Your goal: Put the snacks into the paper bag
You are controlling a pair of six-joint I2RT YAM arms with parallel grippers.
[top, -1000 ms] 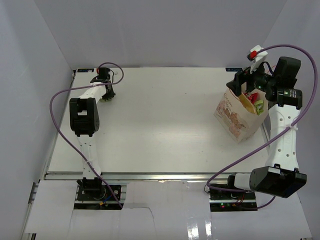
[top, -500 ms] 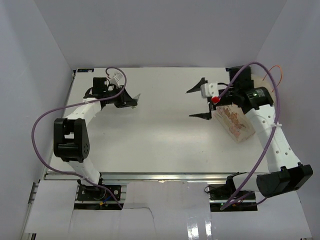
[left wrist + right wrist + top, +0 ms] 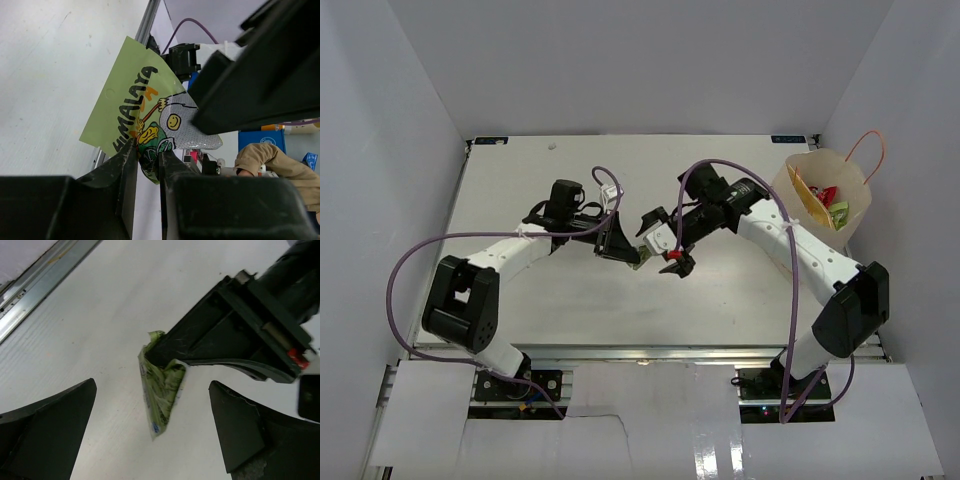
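Note:
My left gripper (image 3: 620,243) is shut on a light green packet (image 3: 640,254) and holds it well above the middle of the table. In the left wrist view the packet (image 3: 135,100), printed "HIMALAYA", is pinched by one corner between the gripper's (image 3: 147,150) fingers. My right gripper (image 3: 657,247) faces it from the right, open wide. In the right wrist view the packet (image 3: 161,390) hangs between the spread fingertips of that gripper (image 3: 150,427) without touching them. The tan paper bag (image 3: 852,205) stands open at the back right with red, green and yellow snacks (image 3: 825,203) inside.
The bag's orange cord handle (image 3: 872,148) sticks up against the right wall. Purple cables loop off both arms over the table. White walls close in the table on three sides, and a metal rail (image 3: 640,352) runs along its near edge.
Both arms have swung in to the middle of the table, the left one bringing the green packet from the back left. The right gripper left the bag and opened wider. The bag now stands upright, farther back.

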